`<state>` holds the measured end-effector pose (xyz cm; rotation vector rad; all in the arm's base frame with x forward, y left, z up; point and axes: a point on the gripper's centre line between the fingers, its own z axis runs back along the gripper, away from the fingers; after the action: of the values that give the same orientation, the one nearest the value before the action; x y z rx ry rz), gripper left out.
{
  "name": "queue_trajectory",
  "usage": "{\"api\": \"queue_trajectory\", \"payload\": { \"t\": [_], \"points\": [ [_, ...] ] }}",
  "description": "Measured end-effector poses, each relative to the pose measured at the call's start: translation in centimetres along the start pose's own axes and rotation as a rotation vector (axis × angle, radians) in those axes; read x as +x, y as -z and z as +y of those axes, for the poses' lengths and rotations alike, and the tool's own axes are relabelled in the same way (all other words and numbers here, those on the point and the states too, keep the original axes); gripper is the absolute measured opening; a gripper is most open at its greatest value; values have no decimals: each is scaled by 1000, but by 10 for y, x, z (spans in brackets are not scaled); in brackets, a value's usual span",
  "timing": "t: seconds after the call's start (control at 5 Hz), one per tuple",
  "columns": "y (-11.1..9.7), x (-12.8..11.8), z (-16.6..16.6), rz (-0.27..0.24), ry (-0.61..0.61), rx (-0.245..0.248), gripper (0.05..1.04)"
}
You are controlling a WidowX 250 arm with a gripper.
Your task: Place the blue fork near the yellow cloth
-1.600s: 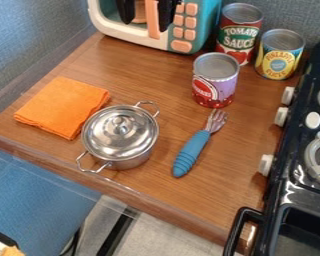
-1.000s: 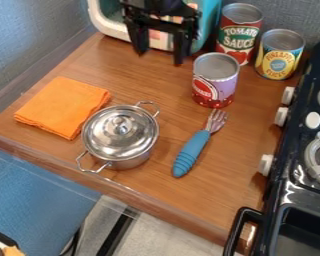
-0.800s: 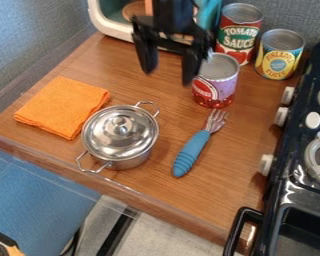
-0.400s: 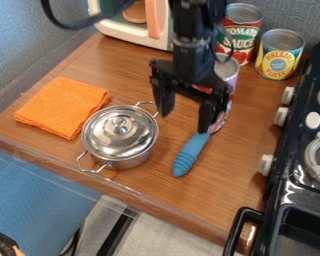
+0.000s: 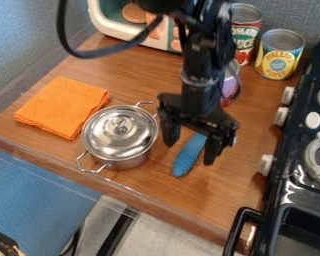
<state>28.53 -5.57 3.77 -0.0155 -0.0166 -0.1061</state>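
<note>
Pincer (image 5: 190,152), spread wide & empty, has moved down over blue fork (image 5: 187,161) vs prev frame.

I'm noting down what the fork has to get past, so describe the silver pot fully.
The small pot looks like shiny metal, with a domed lid topped by a round knob and wire loop handles at opposite sides. It stands upright on the wooden counter, lid on, its contents hidden. The orange cloth lies close beside it, and the blue fork's handle lies on its other side, apart from it.
</note>
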Motion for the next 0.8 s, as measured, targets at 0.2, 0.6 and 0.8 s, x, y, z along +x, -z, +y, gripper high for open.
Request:
{"api": "queue_trajectory", "payload": {
  "t": [0.2,0.6,0.8],
  "points": [
    [18,-2,0,39,-11,13,953],
    [18,2,-3,34,4,30,491],
    [16,-1,-6,52,22,21,437]
  ]
}}
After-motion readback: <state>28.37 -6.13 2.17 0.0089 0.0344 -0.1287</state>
